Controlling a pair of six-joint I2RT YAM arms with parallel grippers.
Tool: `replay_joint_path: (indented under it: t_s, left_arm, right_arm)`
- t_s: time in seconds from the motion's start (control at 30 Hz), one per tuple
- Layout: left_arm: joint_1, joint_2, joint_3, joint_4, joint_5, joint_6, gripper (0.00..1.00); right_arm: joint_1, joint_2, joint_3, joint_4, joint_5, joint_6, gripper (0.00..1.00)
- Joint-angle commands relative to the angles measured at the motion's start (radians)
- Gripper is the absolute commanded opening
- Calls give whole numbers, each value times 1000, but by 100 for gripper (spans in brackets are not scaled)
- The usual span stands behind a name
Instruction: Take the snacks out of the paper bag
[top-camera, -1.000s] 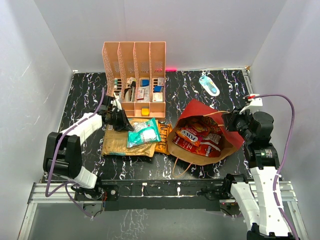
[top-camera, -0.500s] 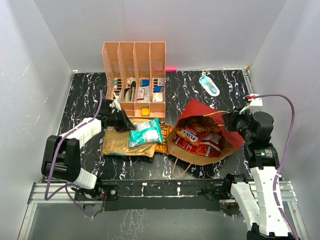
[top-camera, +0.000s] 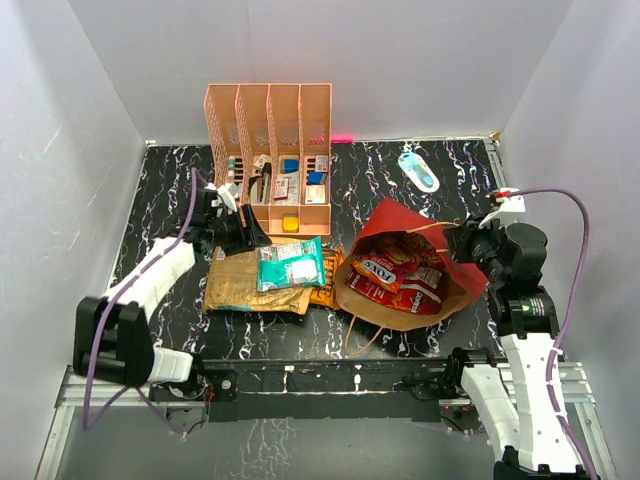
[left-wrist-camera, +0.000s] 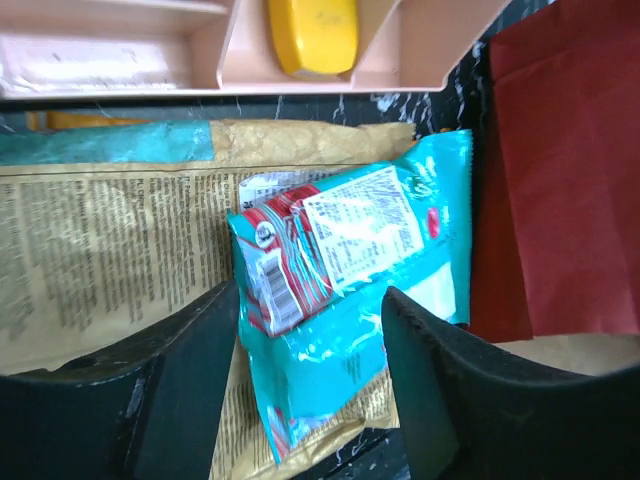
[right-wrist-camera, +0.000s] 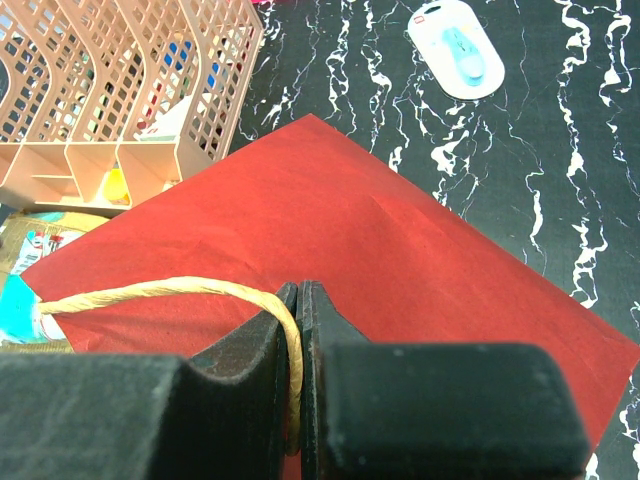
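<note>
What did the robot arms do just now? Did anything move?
The left gripper drew back a little from the teal packet, jaws open. The packet shifted slightly and lies on the gold bag. The right gripper stayed clamped on the handle of the paper bag, which did not move.

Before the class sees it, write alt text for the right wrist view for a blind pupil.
The right gripper is shut on the tan handle of a dark red paper bag filling the view. Beyond it on the black marbled table are a peach organiser upper left and a light-blue oval packet upper right.
</note>
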Motion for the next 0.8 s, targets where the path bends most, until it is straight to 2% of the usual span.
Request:
replay_joint_path:
  t_s: [0.0, 0.1, 0.3, 0.4, 0.5, 0.57, 0.77]
  left_arm:
    - [-15, -220, 30, -59, -96, 91, 58]
    - [-133, -323, -12, -7, -99, 140, 59]
    - [-714, -469, -137, 222, -359, 318, 58]
    - [-963, -441, -170, 343, -491, 499, 58]
    - [-1186, -304, -123, 394, -645, 730, 58]
    - [-1255, -168, -70, 382, -669, 872, 56]
    - [-1246, 82, 14, 496, -709, 1210, 55]
  right_arm:
    - [1, 1, 0, 59, 8, -8, 8]
    - [2, -2, -1, 60, 7, -8, 8]
    - [2, -4, -2, 62, 0, -8, 8]
    - [2, -4, -3, 62, 0, -8, 8]
    - [2, -6, -2, 60, 1, -8, 8]
    - [2, -8, -2, 60, 3, -8, 8]
    - [2, -13, -2, 58, 7, -8, 8]
